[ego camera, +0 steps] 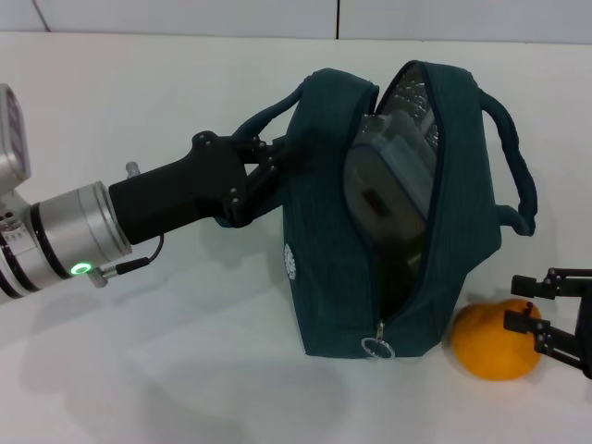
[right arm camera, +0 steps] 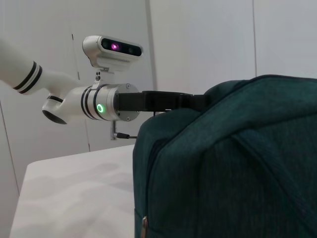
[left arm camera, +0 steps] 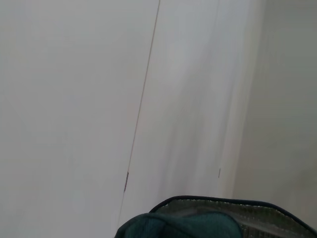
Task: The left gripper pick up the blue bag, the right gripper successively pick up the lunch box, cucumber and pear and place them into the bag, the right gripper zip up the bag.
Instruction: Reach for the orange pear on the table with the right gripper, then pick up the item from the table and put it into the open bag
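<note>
Head view: the left end effector [ego camera: 268,171] grips the left side of the bag [ego camera: 324,268], which stands on the tabletop [ego camera: 185,351] with its top unzipped. A lunch box [ego camera: 384,185] sits inside the opening. At 4 o'clock from the bag, an orange pear [ego camera: 495,338] rests touching its base. The right end effector [ego camera: 536,314] is partly open, fingers just beside the pear at 3 o'clock.
</note>
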